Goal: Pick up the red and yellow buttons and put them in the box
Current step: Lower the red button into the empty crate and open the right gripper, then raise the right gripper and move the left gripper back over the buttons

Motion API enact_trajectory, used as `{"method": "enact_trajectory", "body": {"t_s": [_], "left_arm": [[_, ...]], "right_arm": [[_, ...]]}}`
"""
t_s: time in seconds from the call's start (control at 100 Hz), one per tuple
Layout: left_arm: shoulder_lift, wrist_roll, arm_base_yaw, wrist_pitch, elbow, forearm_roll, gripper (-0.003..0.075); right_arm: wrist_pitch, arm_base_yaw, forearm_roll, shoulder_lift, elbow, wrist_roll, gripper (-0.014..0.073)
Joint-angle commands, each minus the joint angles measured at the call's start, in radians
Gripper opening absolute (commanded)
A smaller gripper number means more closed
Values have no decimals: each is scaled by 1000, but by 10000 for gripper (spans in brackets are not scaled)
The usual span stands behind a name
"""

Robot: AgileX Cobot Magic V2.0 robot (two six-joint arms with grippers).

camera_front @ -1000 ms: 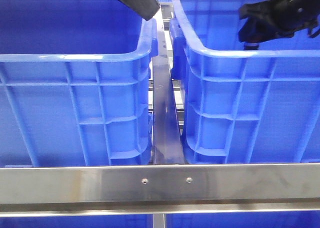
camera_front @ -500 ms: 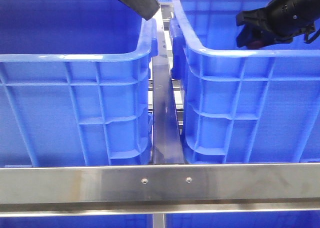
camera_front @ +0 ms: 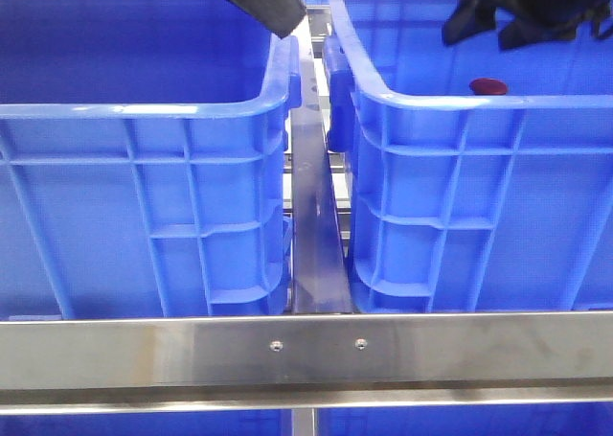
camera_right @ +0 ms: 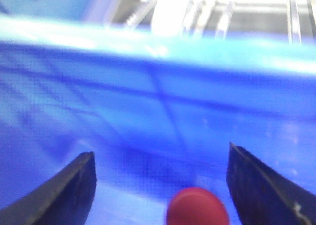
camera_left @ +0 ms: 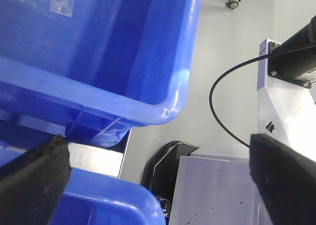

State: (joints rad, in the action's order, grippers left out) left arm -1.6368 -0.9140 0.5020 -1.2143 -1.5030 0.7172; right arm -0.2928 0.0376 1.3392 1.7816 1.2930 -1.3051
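The right gripper [camera_front: 484,19] hung over the right-hand blue crate [camera_front: 460,101], its fingers spread apart and empty. A dark red button [camera_front: 488,86] lay inside that crate, below the fingers.

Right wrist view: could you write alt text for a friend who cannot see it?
A dark red button sits inside a bright blue crate, seen between the two black fingers of the open right claw. The picture is blurred, with the crate's rim across the top.
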Motion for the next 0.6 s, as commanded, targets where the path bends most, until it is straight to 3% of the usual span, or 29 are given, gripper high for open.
{"method": "enact_trajectory", "body": {"t_s": [0.0, 0.13, 0.39, 0.59], "left_arm": [[39, 0, 6, 16, -30, 60, 691], [39, 0, 6, 16, -30, 60, 691], [39, 0, 6, 12, -30, 60, 691], [39, 0, 6, 12, -30, 60, 691]], "right_arm": [[-9, -3, 15, -105, -9, -11, 568], [-9, -3, 14, -186, -95, -11, 483], [-45, -3, 14, -392, -263, -11, 98], [-60, -3, 14, -562, -391, -11, -76]]}}
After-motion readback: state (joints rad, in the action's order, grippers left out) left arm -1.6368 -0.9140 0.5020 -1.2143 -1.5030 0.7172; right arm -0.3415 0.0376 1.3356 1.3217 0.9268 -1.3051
